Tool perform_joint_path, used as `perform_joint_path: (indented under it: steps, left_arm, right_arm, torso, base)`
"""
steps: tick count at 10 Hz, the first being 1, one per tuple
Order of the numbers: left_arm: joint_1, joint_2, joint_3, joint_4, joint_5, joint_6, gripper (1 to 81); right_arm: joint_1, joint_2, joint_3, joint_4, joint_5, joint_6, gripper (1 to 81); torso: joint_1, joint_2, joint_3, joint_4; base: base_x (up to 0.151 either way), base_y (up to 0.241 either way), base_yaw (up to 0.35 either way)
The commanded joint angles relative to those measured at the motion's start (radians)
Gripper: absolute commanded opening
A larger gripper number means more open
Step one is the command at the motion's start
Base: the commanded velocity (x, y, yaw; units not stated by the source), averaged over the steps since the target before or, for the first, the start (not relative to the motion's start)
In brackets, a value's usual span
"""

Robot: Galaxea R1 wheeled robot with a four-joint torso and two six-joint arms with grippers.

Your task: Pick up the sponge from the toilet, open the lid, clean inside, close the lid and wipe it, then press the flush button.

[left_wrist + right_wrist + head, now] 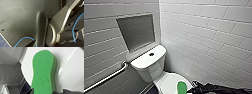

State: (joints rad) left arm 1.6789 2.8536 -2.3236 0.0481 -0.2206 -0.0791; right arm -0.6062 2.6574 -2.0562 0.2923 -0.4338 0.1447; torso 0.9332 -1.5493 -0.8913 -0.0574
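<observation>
Green sponge [43, 72] is laid on the white lid [71, 72], flanked by the parted jaws of the right gripper [48, 91].

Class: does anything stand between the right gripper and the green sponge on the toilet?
Nothing visible does. The sponge lies uncovered on the closed lid, close before the right wrist camera, with nothing over it.

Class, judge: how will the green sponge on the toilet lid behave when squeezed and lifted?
The sponge looks porous, so probably soft and light, squashing under a grip. Its pinched waist may aid holding. Lying flat on the glossy lid, it could slide if pushed, not roll.
</observation>
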Motion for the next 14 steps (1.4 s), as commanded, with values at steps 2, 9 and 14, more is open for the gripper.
perform_joint_path:
  steps: [2, 9, 14]
  left_arm:
    - [0.055, -0.034, 0.096, 0.012, 0.069, 0.007, 81.1]
    - [0.049, -0.032, 0.087, 0.003, 0.069, 0.007, 81.1]
    - [0.048, -0.029, 0.076, 0.004, 0.069, 0.007, 81.1]
  right_arm:
    - [0.174, 0.049, -0.088, 0.076, -0.077, 0.003, 81.1]
    - [0.214, 0.106, -0.153, 0.073, -0.114, 0.003, 81.1]
    - [0.185, 0.176, -0.204, 0.041, -0.094, -0.001, 81.1]
  torso:
    - [0.000, 0.000, 0.000, 0.000]
    - [0.001, 0.000, -0.094, 0.000]
    - [0.002, 0.000, -0.098, 0.000]
  base:
    - [0.000, 0.000, 0.000]
    - [0.000, 0.000, 0.000]
    - [0.000, 0.000, 0.000]
